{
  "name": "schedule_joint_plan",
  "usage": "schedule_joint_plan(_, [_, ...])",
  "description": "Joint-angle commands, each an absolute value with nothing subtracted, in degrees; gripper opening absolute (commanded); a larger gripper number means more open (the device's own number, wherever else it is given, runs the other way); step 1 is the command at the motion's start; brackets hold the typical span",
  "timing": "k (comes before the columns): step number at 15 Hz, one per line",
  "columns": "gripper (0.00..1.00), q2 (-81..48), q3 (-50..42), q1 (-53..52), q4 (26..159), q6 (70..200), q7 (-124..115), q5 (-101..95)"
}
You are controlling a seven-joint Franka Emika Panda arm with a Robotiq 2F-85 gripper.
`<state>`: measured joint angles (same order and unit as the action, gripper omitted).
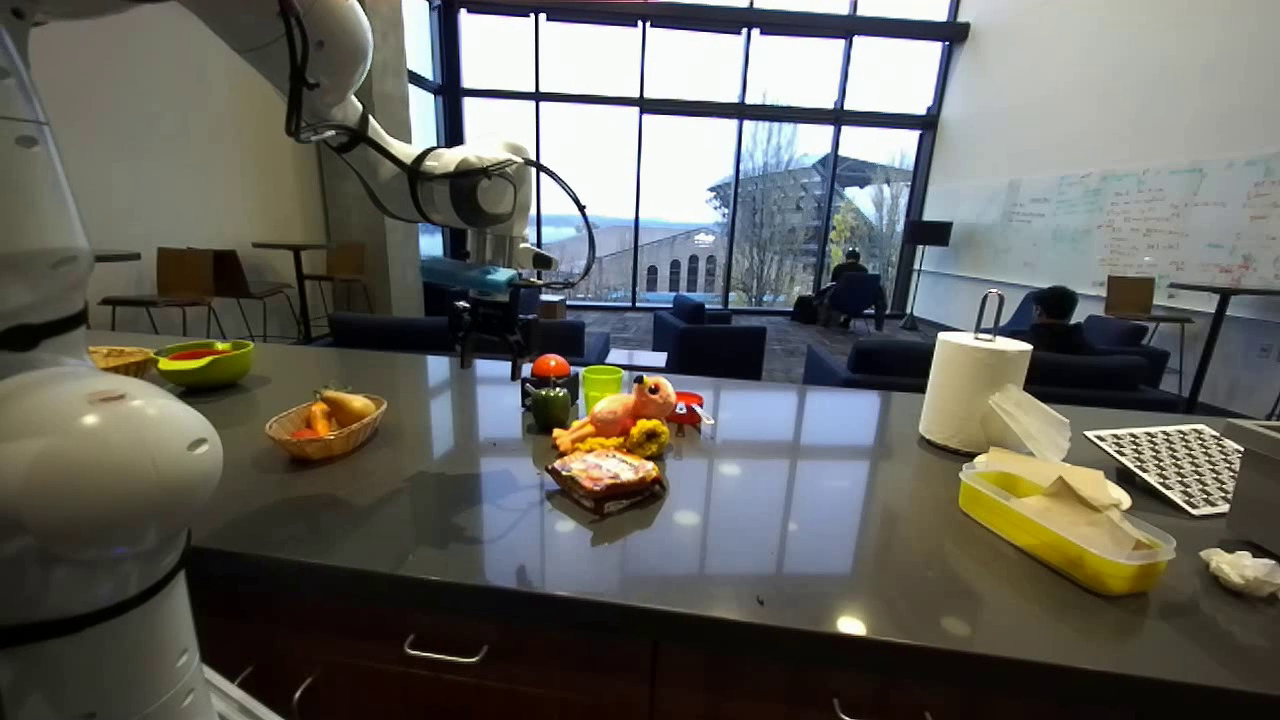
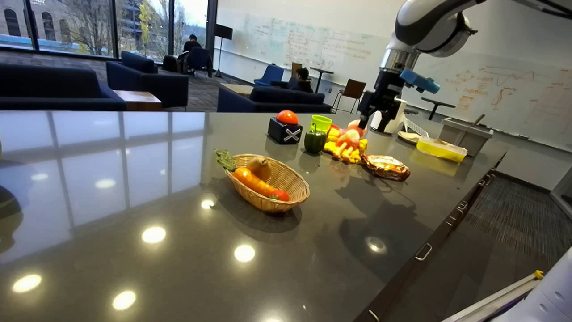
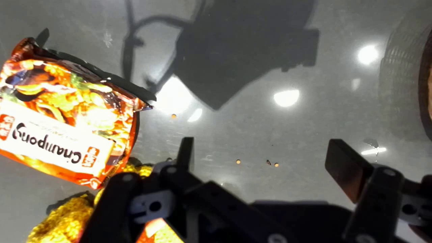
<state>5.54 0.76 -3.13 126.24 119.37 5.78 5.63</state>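
My gripper (image 1: pixel 492 364) is open and empty above the dark counter. It also shows in an exterior view (image 2: pixel 372 121) and in the wrist view (image 3: pixel 263 158), with only bare counter and small specks between its fingers. A red-orange noodle packet (image 3: pixel 64 114) lies left of the fingers in the wrist view, and on the counter (image 1: pixel 606 474). Beside it is a pink plush bird (image 1: pixel 625 408) with a yellow fuzzy piece (image 1: pixel 648 438). Close by stand a green pepper (image 1: pixel 551 408), a lime cup (image 1: pixel 602 384) and a black box with an orange-red dome (image 2: pixel 286 135).
A wicker basket (image 2: pixel 296 181) holds toy produce. A green bowl (image 1: pixel 205 366) stands near the arm base. A paper towel roll (image 1: pixel 968 395), a yellow container (image 1: pixel 1060 545), a checkered board (image 1: pixel 1172 462) and a grey bin (image 2: pixel 467 136) stand at the counter's other end.
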Motion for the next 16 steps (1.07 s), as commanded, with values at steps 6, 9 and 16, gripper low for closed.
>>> schedule_joint_plan(6, [1.00, 2.69, 3.96, -5.39, 124.98, 119.74, 8.18, 7.91])
schedule_joint_plan(9, [1.00, 2.85, 4.50, -5.59, 125.64, 119.78, 7.07, 7.11])
schedule_joint_plan(16, [1.00, 2.56, 4.66, -5.58, 125.65, 119.78, 7.07, 7.17])
